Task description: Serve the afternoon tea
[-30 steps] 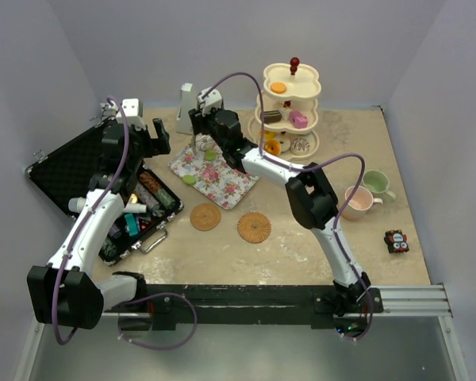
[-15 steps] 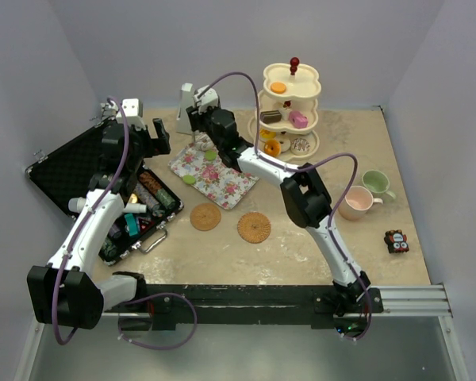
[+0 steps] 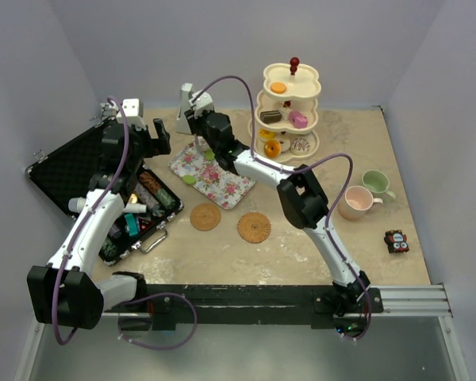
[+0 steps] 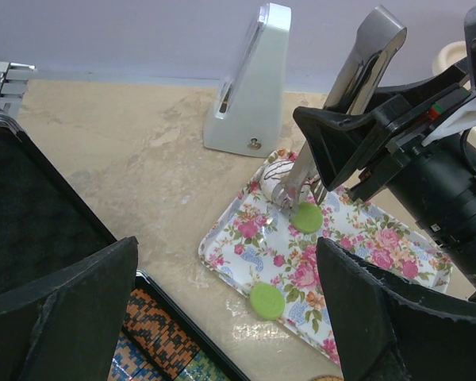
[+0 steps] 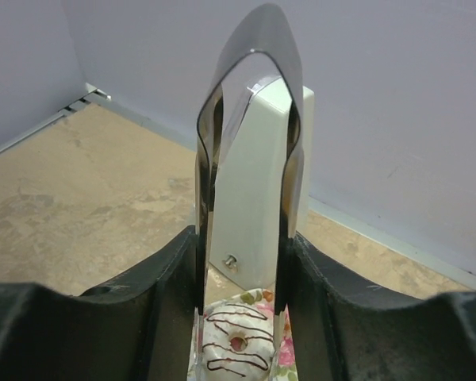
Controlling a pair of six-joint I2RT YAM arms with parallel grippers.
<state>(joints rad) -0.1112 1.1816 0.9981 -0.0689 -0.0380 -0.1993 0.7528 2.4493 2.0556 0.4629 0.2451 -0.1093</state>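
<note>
My right gripper (image 3: 204,127) is shut on metal tongs (image 5: 250,48) and holds them over the far corner of a floral tray (image 3: 226,181). In the right wrist view the two tong arms stand on either side of a white donut with brown stripes (image 5: 236,345) that lies on the tray. Two green discs (image 4: 307,217) (image 4: 267,301) lie on the tray too. My left gripper (image 3: 143,131) is open and empty above the black case (image 3: 71,171). The cream three-tier stand (image 3: 290,101) holds several cakes. Pink mug (image 3: 357,202), green mug (image 3: 377,184) and two woven coasters (image 3: 205,216) (image 3: 255,227) sit on the table.
A grey pyramid-shaped object (image 3: 186,107) stands just behind the tray, close to the tongs; it also shows in the left wrist view (image 4: 250,87). The open case of tools lies at the left. A small dark toy (image 3: 395,240) lies at the right front. Walls close the back and sides.
My right arm has reached a little farther left and back, bringing the tongs to the tray's far corner over the white donut. The left arm has not moved.
</note>
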